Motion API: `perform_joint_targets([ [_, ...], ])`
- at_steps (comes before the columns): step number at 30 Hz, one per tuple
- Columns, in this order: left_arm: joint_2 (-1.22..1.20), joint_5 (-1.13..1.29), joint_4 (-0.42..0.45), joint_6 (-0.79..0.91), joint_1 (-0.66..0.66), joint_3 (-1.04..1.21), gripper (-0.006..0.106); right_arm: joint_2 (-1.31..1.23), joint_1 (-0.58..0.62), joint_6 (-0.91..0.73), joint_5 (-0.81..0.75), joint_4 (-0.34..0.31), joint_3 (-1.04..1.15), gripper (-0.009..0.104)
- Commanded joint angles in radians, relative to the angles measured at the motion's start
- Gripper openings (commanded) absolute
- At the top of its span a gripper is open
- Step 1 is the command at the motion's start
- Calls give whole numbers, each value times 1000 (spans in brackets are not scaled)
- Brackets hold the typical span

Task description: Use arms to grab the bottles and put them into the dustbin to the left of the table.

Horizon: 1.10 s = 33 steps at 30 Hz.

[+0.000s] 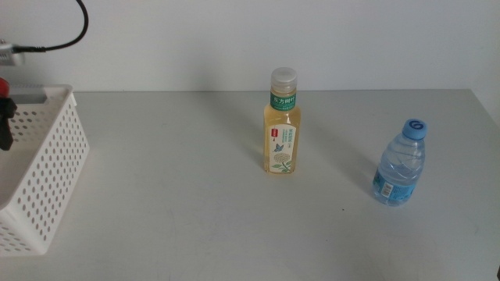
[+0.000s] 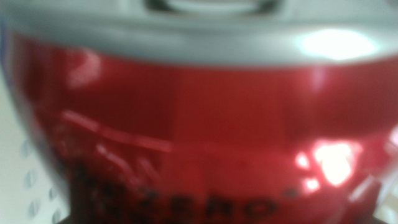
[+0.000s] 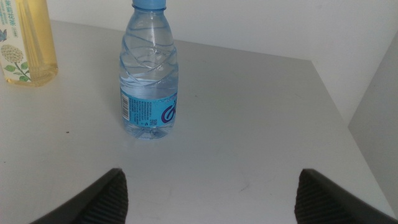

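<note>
The red can with its silver top fills the left wrist view, blurred and very close. In the middle view only a sliver of the can shows at the left edge, above the white perforated dustbin, with my left gripper shut on it. The pale-yellow tea bottle stands upright at the table's middle. To its right stands the blue-capped water bottle. My right gripper is open, low over the table and short of the water bottle, touching nothing.
The grey table ends at a white wall behind the bottles. Its right edge runs well clear of the water bottle. A black cable hangs above the dustbin. The tea bottle shows at the edge of the right wrist view.
</note>
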Motion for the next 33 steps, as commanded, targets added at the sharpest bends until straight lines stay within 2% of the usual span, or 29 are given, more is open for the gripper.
perform_joint_targets([
  [1, -21, -34, 10, 2, 3, -39, -2, -22, -5, -12, -71, -5, -10, 70],
  [13, 122, -34, 104, -1, 3, -36, -2, -22, -5, -12, -71, -5, -10, 70],
  [17, 159, -59, 99, -2, 3, -36, -1, -22, -5, -12, -71, -5, -10, 70],
  [20, 179, -54, 95, -2, 2, -36, 2, -22, -5, -12, -71, -5, -10, 70],
  [23, 184, -56, 95, -2, 1, -36, 10, -22, -5, -12, -71, -5, -10, 70],
  [26, 184, -58, 95, -2, 1, -36, 25, -22, -5, -12, -71, -5, -10, 70],
  [27, 179, -48, 95, -26, 1, -36, 75, -22, -5, -12, -71, -5, -10, 70],
  [30, 167, -27, 108, -73, 0, -40, 91, -22, -5, -12, -71, -5, -10, 70],
  [33, 161, 37, 109, -86, 0, -75, 94, -22, -5, -12, -71, -5, -10, 70],
])
